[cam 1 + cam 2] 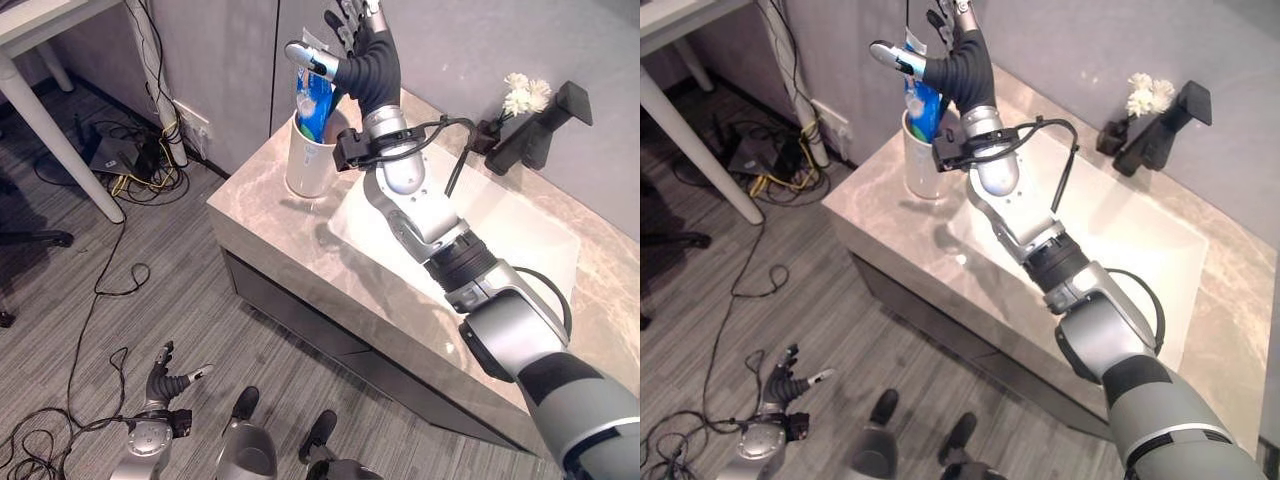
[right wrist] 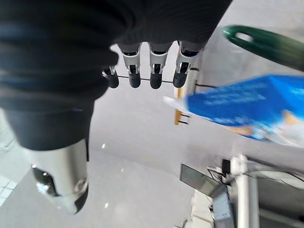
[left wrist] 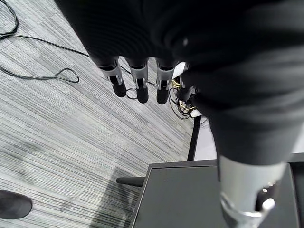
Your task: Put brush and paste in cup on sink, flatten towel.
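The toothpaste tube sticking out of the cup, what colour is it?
The toothpaste tube is bright blue with white bits; the left eye view shows it best, standing in the white cup.

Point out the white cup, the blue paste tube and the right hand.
white cup (image 1: pixel 308 170), left eye view, its front wall.
blue paste tube (image 1: pixel 315 100), left eye view, its body above the rim.
right hand (image 1: pixel 368 55), left eye view, its dark cover.

On the left end of the marble bench (image 1: pixel 260 225) stands a white cup (image 1: pixel 310 160) with a blue paste tube (image 1: pixel 315 100) upright in it. The right hand (image 1: pixel 365 50) hangs just above and behind the cup, fingers spread. Right of it lies the white sink (image 1: pixel 520 235), with a black tap (image 1: pixel 535 130) and white flowers (image 1: pixel 526 95) at the far side. The left hand (image 1: pixel 165 385) hangs low over the grey floor (image 1: pixel 200 330), fingers relaxed.
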{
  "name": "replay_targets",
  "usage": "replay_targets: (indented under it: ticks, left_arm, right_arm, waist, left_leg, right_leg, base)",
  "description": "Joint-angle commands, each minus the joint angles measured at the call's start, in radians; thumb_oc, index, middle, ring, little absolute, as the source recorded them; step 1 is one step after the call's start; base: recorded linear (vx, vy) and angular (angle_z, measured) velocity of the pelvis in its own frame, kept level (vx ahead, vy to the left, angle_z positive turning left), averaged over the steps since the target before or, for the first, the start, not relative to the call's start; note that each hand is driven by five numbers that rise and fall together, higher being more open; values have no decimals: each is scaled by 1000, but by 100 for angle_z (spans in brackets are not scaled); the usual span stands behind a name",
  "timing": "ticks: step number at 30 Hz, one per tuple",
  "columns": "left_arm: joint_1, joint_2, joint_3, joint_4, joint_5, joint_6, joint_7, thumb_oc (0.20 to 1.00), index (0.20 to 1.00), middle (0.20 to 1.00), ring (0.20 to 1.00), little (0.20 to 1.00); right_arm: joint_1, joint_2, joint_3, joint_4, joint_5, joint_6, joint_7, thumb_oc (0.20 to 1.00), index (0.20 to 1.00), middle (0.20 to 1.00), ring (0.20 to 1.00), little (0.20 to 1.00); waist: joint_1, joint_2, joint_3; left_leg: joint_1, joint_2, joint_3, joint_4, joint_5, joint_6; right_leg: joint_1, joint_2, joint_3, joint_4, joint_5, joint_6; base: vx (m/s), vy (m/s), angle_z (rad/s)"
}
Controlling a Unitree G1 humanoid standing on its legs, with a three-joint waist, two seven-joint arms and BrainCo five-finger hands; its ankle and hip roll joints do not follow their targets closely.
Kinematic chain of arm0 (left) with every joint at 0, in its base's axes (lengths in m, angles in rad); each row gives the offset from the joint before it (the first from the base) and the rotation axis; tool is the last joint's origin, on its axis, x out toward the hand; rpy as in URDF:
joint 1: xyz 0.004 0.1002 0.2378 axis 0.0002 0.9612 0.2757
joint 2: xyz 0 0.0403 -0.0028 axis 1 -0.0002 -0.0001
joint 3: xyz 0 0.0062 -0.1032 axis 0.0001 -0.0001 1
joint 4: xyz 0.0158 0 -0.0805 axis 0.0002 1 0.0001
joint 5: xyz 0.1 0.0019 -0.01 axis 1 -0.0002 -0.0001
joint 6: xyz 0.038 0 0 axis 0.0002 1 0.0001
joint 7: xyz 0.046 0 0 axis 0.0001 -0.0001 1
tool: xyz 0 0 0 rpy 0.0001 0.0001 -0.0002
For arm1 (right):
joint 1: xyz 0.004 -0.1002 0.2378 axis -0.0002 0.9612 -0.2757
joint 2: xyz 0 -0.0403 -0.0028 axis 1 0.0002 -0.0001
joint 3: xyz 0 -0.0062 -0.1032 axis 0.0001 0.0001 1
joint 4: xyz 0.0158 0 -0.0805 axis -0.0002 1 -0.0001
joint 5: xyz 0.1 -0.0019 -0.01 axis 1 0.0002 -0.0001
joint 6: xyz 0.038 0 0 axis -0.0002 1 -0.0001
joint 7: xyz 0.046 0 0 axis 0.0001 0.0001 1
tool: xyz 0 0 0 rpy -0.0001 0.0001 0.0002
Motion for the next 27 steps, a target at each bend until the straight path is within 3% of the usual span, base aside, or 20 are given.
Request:
replay_targets:
  ticks: [1,4,5,8,9,10,11,12,13,16,19,21,22,23,24,27]
  left_arm:
    - [-50,9,-59,30,54,-42,17,1000,1000,1000,1000,1000]
    - [-49,3,-52,14,57,-38,22,1000,1000,1000,1000,1000]
    - [-39,-1,-28,-12,53,-42,18,1000,1000,1000,1000,1000]
    - [-27,3,-9,-47,58,-45,13,1000,1000,1000,1000,1000]
    - [-16,6,15,-78,59,-53,13,1000,1000,1000,1000,1000]
    - [15,10,86,-171,48,-70,9,1000,1000,1000,1000,1000]
    - [24,12,108,-219,37,-78,0,1000,1000,1000,1000,1000]
    - [55,13,160,-320,21,-90,-16,1000,1000,1000,1000,1000]
    - [62,22,156,-326,19,-87,-17,1000,1000,1000,1000,1000]
    - [148,68,299,-499,-1,-139,-54,1000,1000,1000,1000,1000]
    - [194,95,382,-560,-13,-165,-63,1000,1000,1000,1000,1000]
    - [214,100,429,-557,-8,-175,-48,1000,1000,1000,1000,1000]
    - [219,96,453,-557,-27,-179,-48,765,765,765,765,765]
    - [226,89,472,-560,-45,-180,-55,200,200,200,200,200]
    - [244,90,495,-565,-44,-180,-74,200,200,200,200,200]
    - [264,117,496,-602,-28,-178,-94,200,200,200,200,200]
  right_arm:
    - [-97,-32,-87,-75,-71,-49,-68,1000,1000,1000,1000,1000]
    - [-71,-82,-124,-179,-149,-40,-96,1000,1000,1000,1000,1000]
    - [-39,-183,-167,-268,-232,-38,-114,1000,1000,1000,1000,1000]
    - [12,-256,-211,-327,-287,-34,-131,1000,1000,1000,1000,1000]
    - [59,-331,-259,-360,-351,-32,-165,1000,1000,1000,1000,1000]
    - [271,-453,-427,-494,-596,0,-266,1000,1000,1000,1000,1000]
    - [364,-487,-497,-494,-669,18,-318,1000,1000,1000,1000,1000]
    - [537,-498,-651,-538,-713,20,-356,1000,1000,1000,1000,1000]
    - [558,-492,-665,-552,-714,22,-353,1000,1000,1000,1000,1000]
    - [861,-527,-916,-462,-813,87,-468,1000,1000,1000,1000,1000]
    - [986,-543,-1009,-337,-784,117,-500,1000,1000,1000,1000,1000]
    - [1066,-505,-1064,-292,-752,123,-493,1000,1000,1000,1000,1000]
    - [1123,-481,-1108,-241,-726,123,-501,1000,1000,1000,1000,1000]
    - [1169,-466,-1142,-206,-708,126,-503,1000,1000,1000,1000,1000]
    - [1256,-427,-1185,-117,-692,148,-492,1000,1000,1000,1000,1000]
    - [1290,-386,-1178,65,-598,118,-499,1000,1000,1000,1000,1000]
  waist:
    - [14,33,-27]
    - [-3,50,-41]
    - [-26,66,-52]
    - [-44,76,-64]
    - [-61,87,-68]
    - [-97,112,-85]
    - [-110,121,-84]
    - [-139,138,-91]
    - [-133,132,-98]
    - [-178,156,-101]
    - [-194,164,-102]
    - [-212,173,-102]
    - [-218,177,-102]
    - [-226,182,-103]
    - [-245,194,-102]
    - [-260,208,-106]
  left_leg:
    - [50,-15,-60,-81,30,46]
    - [68,-13,-47,-80,26,48]
    - [86,-12,-36,-81,19,47]
    - [92,-13,-30,-82,22,46]
    - [102,-12,-25,-80,13,47]
    - [115,-13,-8,-81,10,50]
    - [118,-16,-3,-79,13,52]
    - [119,-16,4,-80,14,57]
    - [124,-14,3,-81,3,56]
    - [136,-15,30,-82,5,63]
    - [140,-14,46,-83,0,63]
    - [143,-14,61,-83,-2,62]
    - [145,-13,64,-83,-3,62]
    - [146,-12,65,-83,-3,62]
    - [148,-12,67,-83,-3,61]
    - [151,-13,64,-83,-4,58]
  right_leg:
    - [146,-70,38,19,-28,98]
    - [154,-72,47,26,-33,97]
    - [163,-72,56,31,-39,98]
    - [166,-75,57,30,-38,99]
    - [172,-74,60,33,-46,100]
    - [175,-77,72,29,-44,102]
    - [174,-78,73,29,-40,102]
    - [170,-81,78,27,-38,104]
    - [176,-79,78,25,-46,105]
    - [162,-82,114,20,-30,109]
    - [152,-83,132,17,-23,113]
    - [142,-84,145,21,-19,115]
    - [140,-84,151,24,-18,114]
    - [141,-84,152,26,-20,113]
    - [141,-85,152,24,-22,114]
    - [147,-87,150,20,-23,114]
  base:
    - [-32,6,-1]
    - [-12,13,-3]
    - [-28,28,-5]
    - [-24,27,-4]
    - [-21,70,-24]
    - [-57,86,-16]
    - [-69,108,0]
    - [-9,39,-6]
    - [-11,41,-16]
    - [-9,41,-39]
    - [0,18,-25]
    - [6,9,-21]
    - [18,-7,-35]
    - [32,-16,-35]
    - [34,-12,-20]
    - [13,-8,1]
